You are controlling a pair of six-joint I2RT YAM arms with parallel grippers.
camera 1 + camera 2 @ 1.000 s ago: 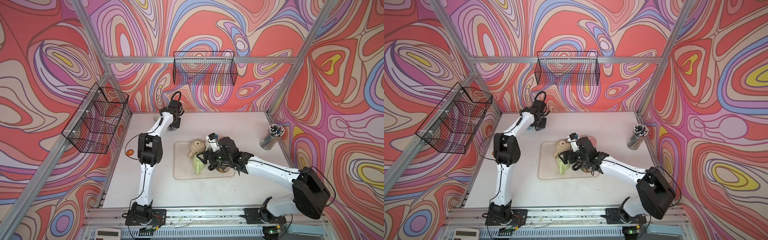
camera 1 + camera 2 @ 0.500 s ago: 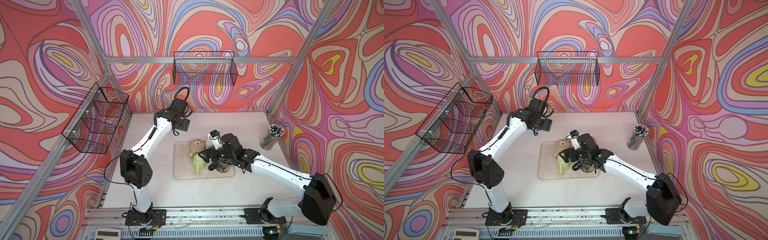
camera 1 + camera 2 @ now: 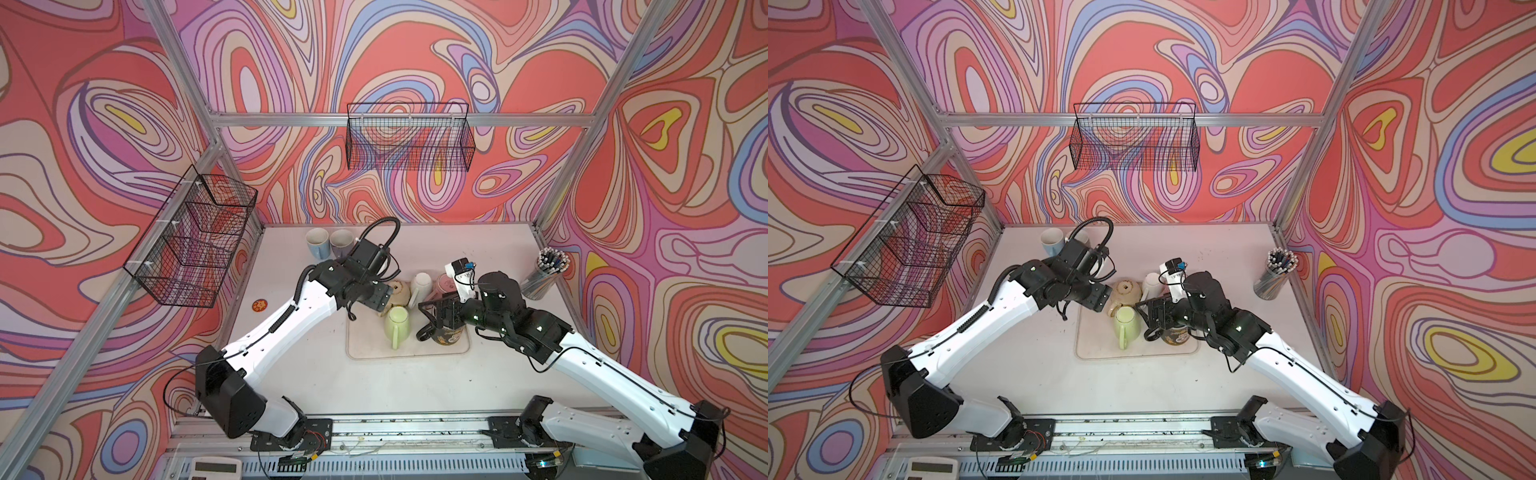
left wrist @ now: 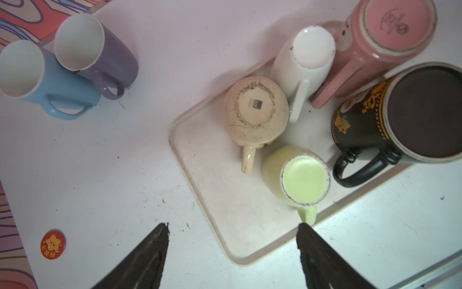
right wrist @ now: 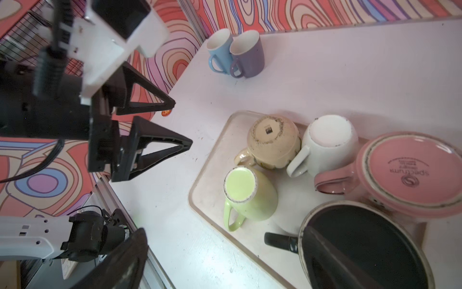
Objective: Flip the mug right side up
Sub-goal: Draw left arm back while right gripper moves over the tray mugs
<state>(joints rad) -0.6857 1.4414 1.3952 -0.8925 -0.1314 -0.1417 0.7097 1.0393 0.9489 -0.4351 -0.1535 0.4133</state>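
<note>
left gripper [image 4: 233, 240]: jaws noted wide apart, nothing held between them; only the finger tips are framed in the left wrist view; a corner of the tray [image 4: 215, 190] is seen ahead of the gap; the green mug [image 4: 303, 181], base up, is placed just ahead of one tip, its handle turned toward that tip; the height above it cannot be judged; beige mug [image 4: 255, 110], white mug [image 4: 310, 50] and pink mug [image 4: 397, 22] are found farther ahead, all base up on the tray, the pink one cut by the frame edge.

right gripper [image 5: 224, 231]: jaws likewise spread wide; one finger is laid across the base of the upturned black mug [image 5: 375, 237], contact not determinable; the other finger is seen out past the tray rim; nothing is seen clamped.

in both top views much of the black mug is covered by the right gripper; the pink mug is largely hidden behind that arm's wrist camera; blue mug [image 4: 22, 67] and purple mug [image 4: 117, 62] are recorded upright, side by side, off the tray, well aside of the left jaws; the pen cup [image 3: 548, 270] is shown in the top views only.
</note>
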